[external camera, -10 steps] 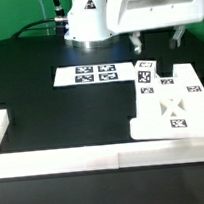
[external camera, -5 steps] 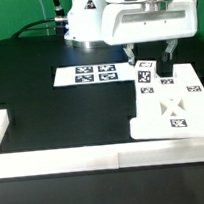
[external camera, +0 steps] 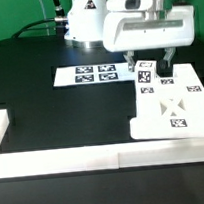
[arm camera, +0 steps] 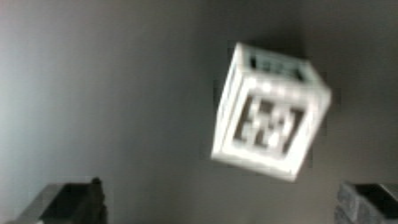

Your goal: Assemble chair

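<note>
Pincer (external camera: 148, 59) wide open, nothing in it, hanging right above a small blocky white plastic chair part with a black-and-white tag (external camera: 145, 78). Same tagged block (arm camera: 270, 112) blurry in the wrist view. Just beside it, the flat white cross-braced chair frame (external camera: 171, 109) lying on the black surface (external camera: 61, 119). Marker board (external camera: 86, 74) nearby.

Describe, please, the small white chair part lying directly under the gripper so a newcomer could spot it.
Start at the marker board on the black table. Off its end toward the exterior view's right lies a small white block, below the open gripper. Unlike the big cross-braced frame beside it, it is narrow and short.
</note>
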